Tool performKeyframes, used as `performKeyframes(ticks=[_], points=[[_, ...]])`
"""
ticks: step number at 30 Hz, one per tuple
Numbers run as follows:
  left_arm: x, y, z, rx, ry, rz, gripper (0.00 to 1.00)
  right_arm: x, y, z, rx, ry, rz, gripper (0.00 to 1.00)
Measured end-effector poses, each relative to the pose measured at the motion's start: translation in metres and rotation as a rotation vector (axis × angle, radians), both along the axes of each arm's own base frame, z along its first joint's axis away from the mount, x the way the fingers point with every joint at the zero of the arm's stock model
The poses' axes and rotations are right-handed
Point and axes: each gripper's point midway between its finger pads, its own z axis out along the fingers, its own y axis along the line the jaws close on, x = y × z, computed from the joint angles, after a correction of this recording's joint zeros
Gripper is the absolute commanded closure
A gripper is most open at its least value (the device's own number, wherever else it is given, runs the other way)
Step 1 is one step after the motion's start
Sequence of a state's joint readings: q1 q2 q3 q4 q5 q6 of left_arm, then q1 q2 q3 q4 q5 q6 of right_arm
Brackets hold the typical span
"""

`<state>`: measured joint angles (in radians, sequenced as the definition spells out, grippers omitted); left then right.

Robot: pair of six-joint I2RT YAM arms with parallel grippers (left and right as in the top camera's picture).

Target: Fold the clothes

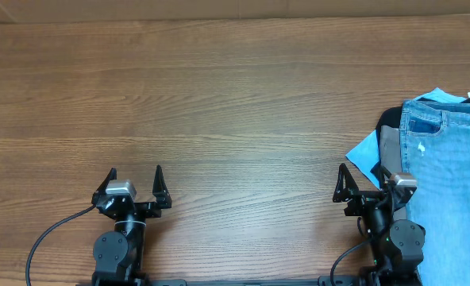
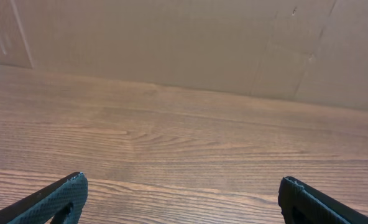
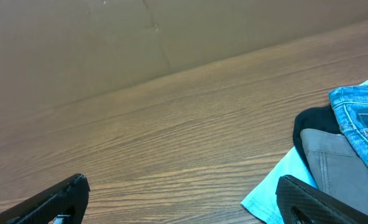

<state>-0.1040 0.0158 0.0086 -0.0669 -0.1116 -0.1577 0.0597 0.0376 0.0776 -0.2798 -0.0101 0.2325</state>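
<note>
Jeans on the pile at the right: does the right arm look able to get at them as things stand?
Probably yes. The jeans lie uppermost with nothing over them, right beside the open right hand; the grey-beige trousers and black garment sit underneath them.

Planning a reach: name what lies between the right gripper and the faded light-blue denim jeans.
Overhead view: grey-beige fabric trousers and a pale-blue cloth corner, poking from under the jeans.

Place: robot lab bench
Surroundings: wood-grain tabletop [image 1: 219,95] — cardboard backdrop [image 2: 171,43]
Rig: left arm [image 1: 117,248], right arm [image 1: 399,238] — cabled, mounted at the edge
</note>
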Motion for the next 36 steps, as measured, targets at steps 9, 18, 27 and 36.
performKeyframes(ticks=[9, 18, 27, 36], points=[[0.000, 0.000, 0.000, 0.000, 0.000, 0.000, 0.00, 0.000, 0.000, 0.000, 0.000, 0.000, 0.000, 0.00], [0.000, 0.000, 0.000, 0.000, 0.000, 0.000, 0.00, 0.000, 0.000, 0.000, 0.000, 0.000, 0.000, 0.00], [0.000, 0.000, 0.000, 0.000, 0.000, 0.000, 0.00, 0.001, 0.000, 0.004, 0.001, -0.015, 0.000, 0.00], [0.000, 0.000, 0.000, 0.000, 0.000, 0.000, 0.00, -0.002, 0.019, 0.087, 0.063, -0.350, 0.112, 0.00]])
